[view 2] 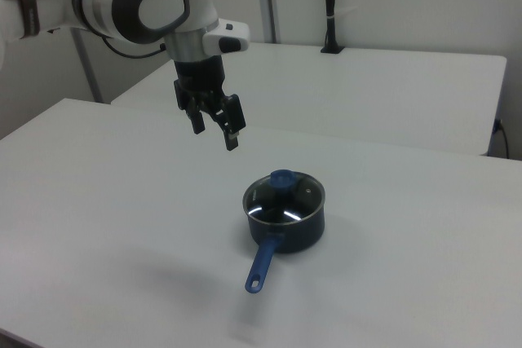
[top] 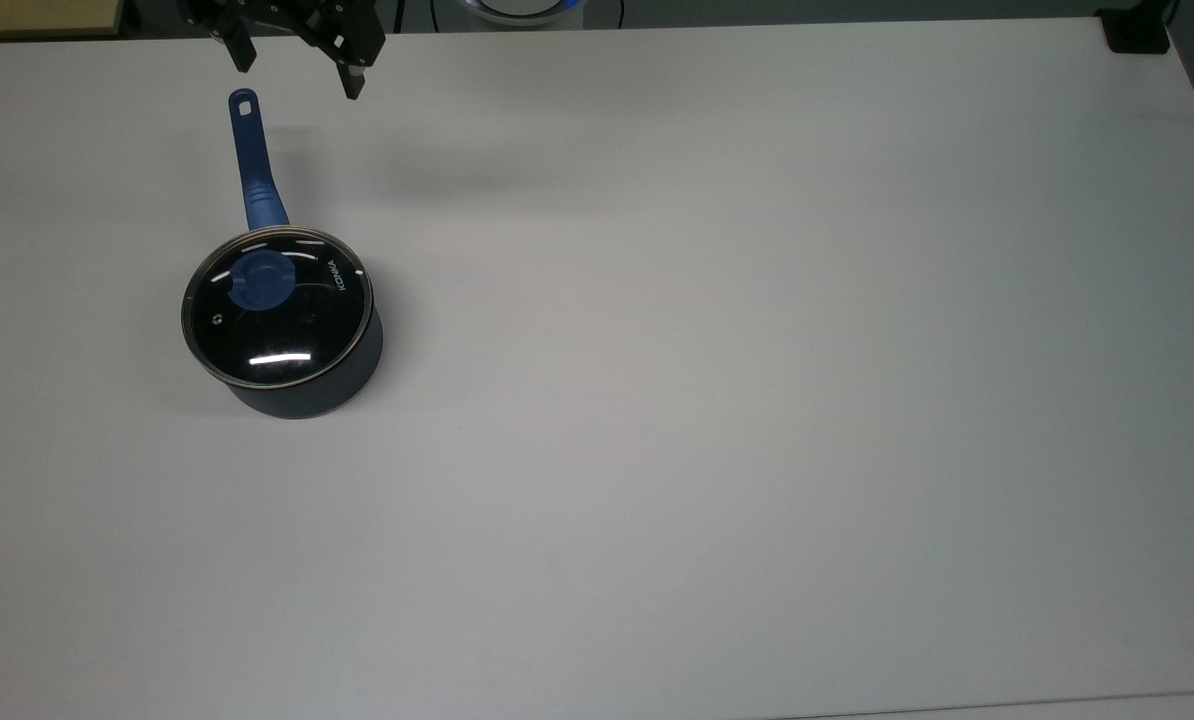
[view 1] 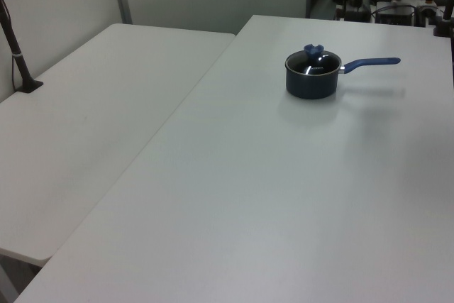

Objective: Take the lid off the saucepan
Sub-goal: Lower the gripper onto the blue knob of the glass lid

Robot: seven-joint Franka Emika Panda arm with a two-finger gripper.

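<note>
1. Saucepan [top: 302,385]: dark navy pot on the white table [top: 757,400], toward the top view's left. Long blue handle [top: 254,160] points to the far edge, its hole end almost under the gripper. Risk, as a judgement: the pot is light and unclamped, so a sideways pull on the lid could drag or spin the pot instead of freeing the lid.

2. Lid [top: 277,305]: clear glass disc with metal rim, seated flat on the saucepan, lettering near the top view's right rim. Not yet lifted. Risk: a tilted lift could catch the rim on the pot lip; glass dropped on the table could chip.

3. Knob [top: 260,280]: round, blue, at the lid's centre; the only evident grasp point. Risk: the knob is small and rounded, so an off-centre or shallow pinch could slip off, or press the lid down and tip the pot.

4. Gripper [top: 299,68]: fingers spread apart, holding nothing, pointing down. In the right view it hangs in the air to the saucepan's upper left [view 2: 218,130], well apart from the knob. Risk: a straight descent from here would meet the handle end, not the knob.

5. Arm [view 2: 139,2]: white, entering from the right view's left, wrist bent down toward the table.
</note>
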